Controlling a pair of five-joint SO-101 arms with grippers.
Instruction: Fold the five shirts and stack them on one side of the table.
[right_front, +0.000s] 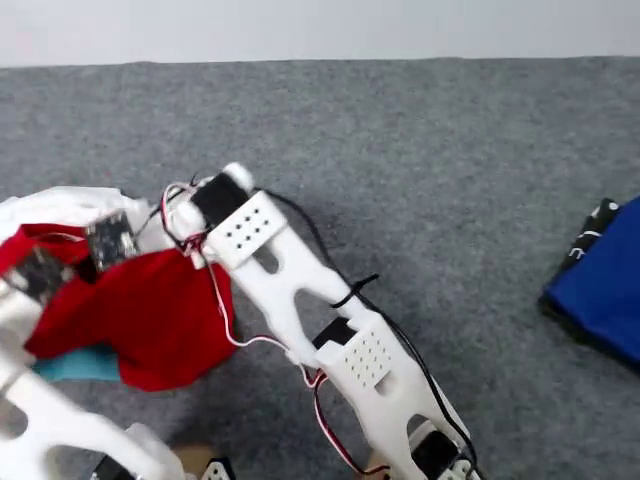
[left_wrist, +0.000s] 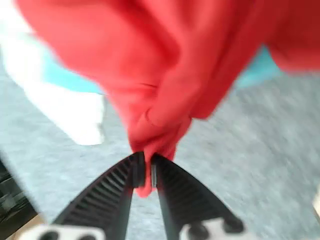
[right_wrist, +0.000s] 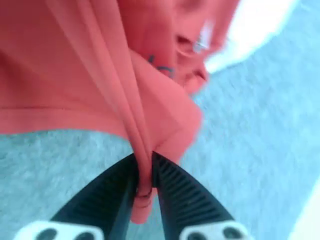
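Both grippers are clamped on the same garment. The left gripper (left_wrist: 144, 172) has its black ribbed jaws pressed together on a bunched fold of a red cloth shirt (left_wrist: 165, 75), and a small tab of fabric pokes out between the tips. The right gripper (right_wrist: 144, 177) pinches a narrow hem-like ridge of that shirt in the same way, its jaws closed tight on the cloth. From the high camera the red cloth shirt sits at the left side of a grey felt-covered table (right_front: 420, 150), rumpled rather than flat. Two arms meet over it — a long white arm (right_front: 300, 290) reaching in from the near edge toward the shirt's far right corner, and a second white arm (right_front: 40, 410) coming up along the left edge; which is which cannot be told from that view. A crumpled white cloth (right_front: 70, 205) lies just behind the shirt at the far left, touching it. A strip of teal cloth (right_front: 75, 365) shows from under its near edge, and both of these also appear beneath the red fabric in the left wrist view. Well apart, at the table's right edge, lies a flat blue shirt (right_front: 605, 290) — a dark garment (right_front: 592, 232) shows along its far side, touching it.
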